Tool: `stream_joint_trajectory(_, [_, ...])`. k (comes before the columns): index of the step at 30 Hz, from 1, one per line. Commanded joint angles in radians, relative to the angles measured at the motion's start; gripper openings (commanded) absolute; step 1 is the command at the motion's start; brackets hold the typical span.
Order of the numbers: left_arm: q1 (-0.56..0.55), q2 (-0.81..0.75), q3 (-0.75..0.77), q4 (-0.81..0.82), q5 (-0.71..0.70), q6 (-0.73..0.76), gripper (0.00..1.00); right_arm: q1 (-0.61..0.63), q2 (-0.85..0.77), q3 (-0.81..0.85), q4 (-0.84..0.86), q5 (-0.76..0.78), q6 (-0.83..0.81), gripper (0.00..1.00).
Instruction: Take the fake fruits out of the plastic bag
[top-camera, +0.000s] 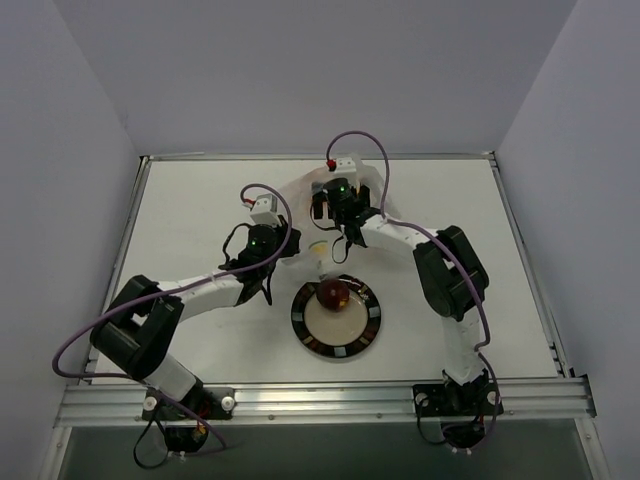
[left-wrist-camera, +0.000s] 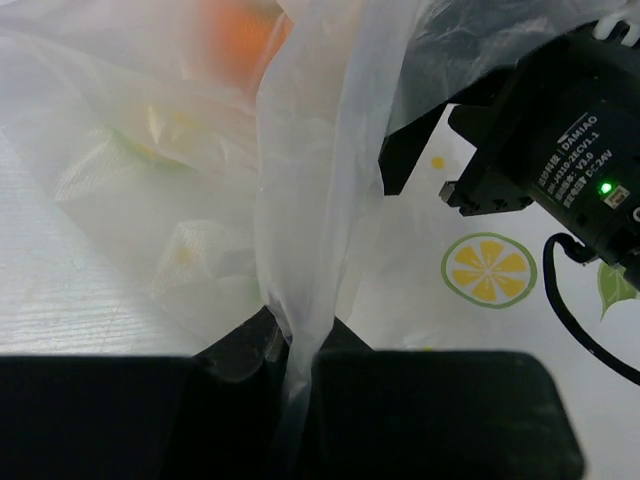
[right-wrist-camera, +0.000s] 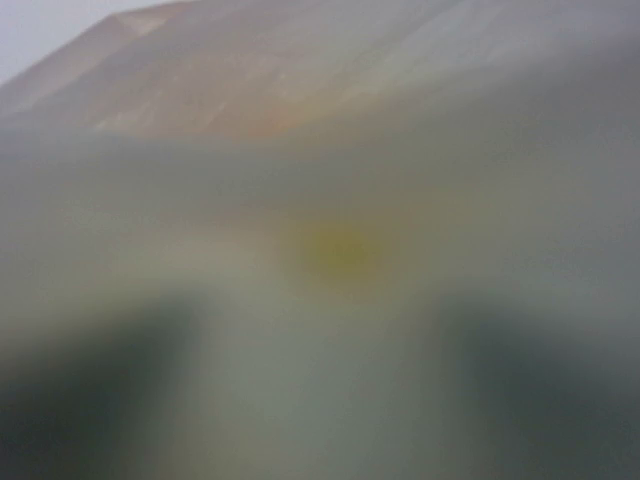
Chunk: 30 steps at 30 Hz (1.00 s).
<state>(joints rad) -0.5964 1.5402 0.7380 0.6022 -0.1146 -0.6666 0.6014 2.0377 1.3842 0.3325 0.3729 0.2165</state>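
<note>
We see the plastic bag (left-wrist-camera: 320, 140) as thin, clear, crinkled film with a soft shine along its folds. The lemon-slice print (left-wrist-camera: 484, 270) at the right of the left wrist view looks flat and matt. At the top the orange fruit (left-wrist-camera: 238, 30) is a blur, so we cannot judge its finish. The left gripper (left-wrist-camera: 298, 350) has matt black fingers (left-wrist-camera: 430, 410). The table (left-wrist-camera: 60, 290) is white and finely grained. In the top view the dark red fruit (top-camera: 333, 293) looks glossy, the plate (top-camera: 299, 318) has a dull beige centre, and the rail (top-camera: 320, 400) along the bottom is pale metal.
</note>
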Motion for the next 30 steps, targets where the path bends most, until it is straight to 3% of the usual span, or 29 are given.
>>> stream_joint_trajectory(1, [-0.005,0.001,0.034,0.061,0.015,-0.011,0.02,-0.012,0.022,0.071,0.022,0.09,0.035,1.0])
stream_joint_trajectory(5, [-0.003,0.003,0.028,0.062,0.009,-0.014,0.02,-0.029,0.1,0.16,-0.042,0.129,0.058,1.0])
stream_joint_trajectory(14, [-0.013,0.04,0.023,0.085,0.021,-0.039,0.02,-0.124,0.138,0.176,-0.041,0.078,0.432,1.0])
stream_joint_trajectory(20, [-0.025,0.054,0.001,0.108,0.032,-0.059,0.02,-0.167,0.145,0.081,0.203,-0.045,0.616,1.0])
stream_joint_trajectory(23, [-0.025,0.057,-0.005,0.111,0.041,-0.065,0.02,-0.173,0.179,0.072,0.286,-0.052,0.647,1.0])
stream_joint_trajectory(30, [-0.028,0.057,-0.003,0.096,0.056,-0.054,0.02,-0.183,0.265,0.162,0.284,0.008,0.635,1.0])
